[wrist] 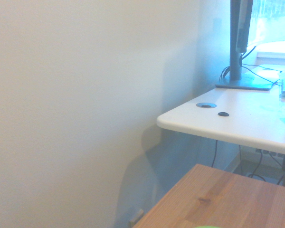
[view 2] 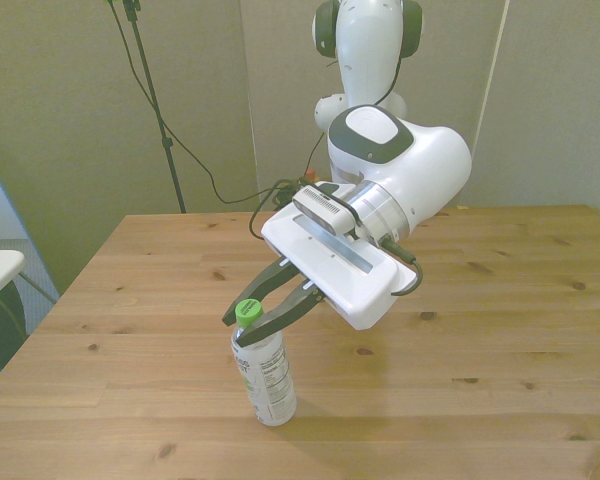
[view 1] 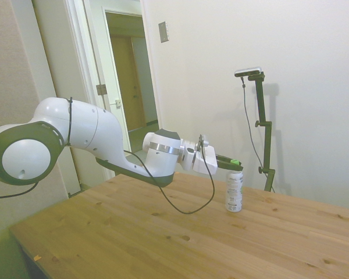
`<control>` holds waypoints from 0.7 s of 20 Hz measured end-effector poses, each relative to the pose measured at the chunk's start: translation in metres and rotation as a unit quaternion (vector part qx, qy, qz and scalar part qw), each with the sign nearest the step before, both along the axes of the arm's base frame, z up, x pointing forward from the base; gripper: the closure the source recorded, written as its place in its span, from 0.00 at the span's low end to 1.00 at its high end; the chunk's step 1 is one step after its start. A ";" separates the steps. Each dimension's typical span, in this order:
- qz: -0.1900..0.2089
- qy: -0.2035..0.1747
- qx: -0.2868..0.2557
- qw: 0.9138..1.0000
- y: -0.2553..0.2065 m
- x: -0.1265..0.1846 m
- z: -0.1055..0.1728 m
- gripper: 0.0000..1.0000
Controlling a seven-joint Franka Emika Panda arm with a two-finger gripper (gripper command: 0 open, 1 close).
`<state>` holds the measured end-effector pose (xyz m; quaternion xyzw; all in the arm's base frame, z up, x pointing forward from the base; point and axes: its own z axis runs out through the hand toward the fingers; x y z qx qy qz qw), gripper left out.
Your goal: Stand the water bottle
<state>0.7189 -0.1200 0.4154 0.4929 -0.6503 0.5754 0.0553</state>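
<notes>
Water bottle (view 2: 265, 375) upright now on the bench (view 2: 480, 350), directly under the tips of the end effector (view 2: 248, 318), base flat on the wood as far as both outer views show. End effector reaching almost level, its two dark fingers (view 2: 280, 318) placed on either side of the green cap (view 2: 246, 310); looks closed around the cap or the neck, though real contact cannot be confirmed. Task judged nearly finished, only release and retreat left. Main risk from here: opening unevenly or pulling back sideways, so that one finger drags the cap and tips the bottle, which is tall, narrow and probably light. Also possible: pressing down a little more, making the base slide on the smooth wood. Safer, probably, to open fully first and then draw straight back. Room for moving is generous: bare wood on all sides of the end effector, bench edges well apart from it, nothing else standing near. In the wrist view only a wall, a white desk (wrist: 228, 123), a bench corner and a sliver of the green cap.
</notes>
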 end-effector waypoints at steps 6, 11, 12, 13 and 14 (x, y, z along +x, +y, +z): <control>-0.006 -0.002 0.011 1.000 0.000 0.000 0.000 0.00; -0.009 -0.006 0.028 1.000 0.004 -0.001 0.005 0.00; -0.009 -0.008 0.033 0.999 0.005 -0.002 0.009 0.00; -0.007 -0.009 0.039 0.999 0.007 -0.003 0.014 0.00; -0.003 -0.007 0.048 0.999 0.010 -0.006 0.021 0.00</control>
